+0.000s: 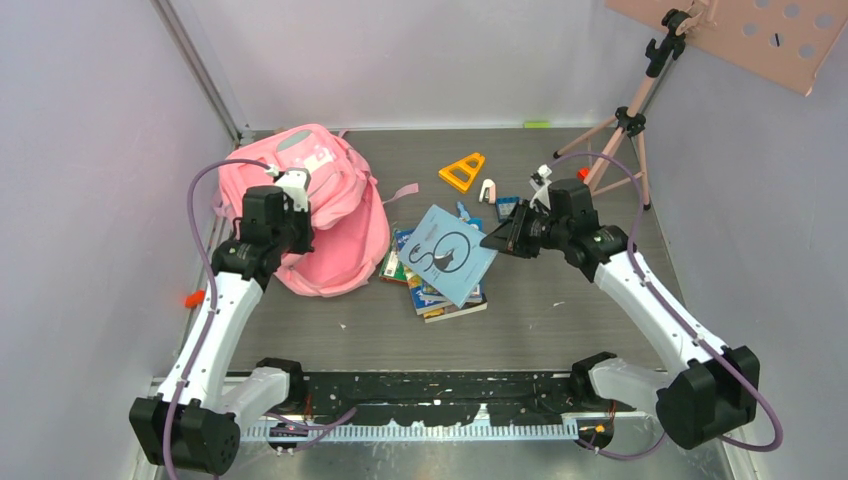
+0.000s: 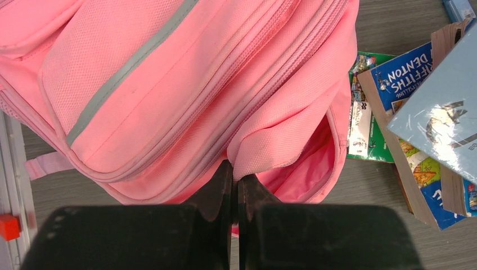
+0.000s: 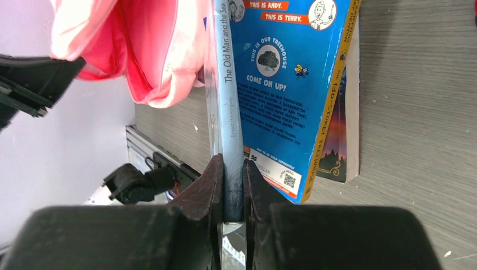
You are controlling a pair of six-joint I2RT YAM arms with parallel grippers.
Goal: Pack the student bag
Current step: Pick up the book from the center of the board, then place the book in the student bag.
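Note:
The pink student bag (image 1: 320, 205) lies at the back left of the table. My left gripper (image 1: 290, 243) is shut on the edge of its opening flap (image 2: 270, 149), holding it up so the pink lining (image 2: 315, 171) shows. My right gripper (image 1: 512, 238) is shut on a thin light-blue book (image 1: 450, 252), "The Old Man and the Sea", seen spine-on in the right wrist view (image 3: 228, 112). The book is held tilted above a stack of books (image 1: 440, 300), right of the bag's opening.
The stack holds a blue paperback (image 3: 287, 84) and a dark one (image 3: 340, 129) under it. An orange triangle ruler (image 1: 462, 171), a small white item (image 1: 487, 189) and a blue item (image 1: 507, 208) lie at the back. A tripod (image 1: 625, 125) stands back right.

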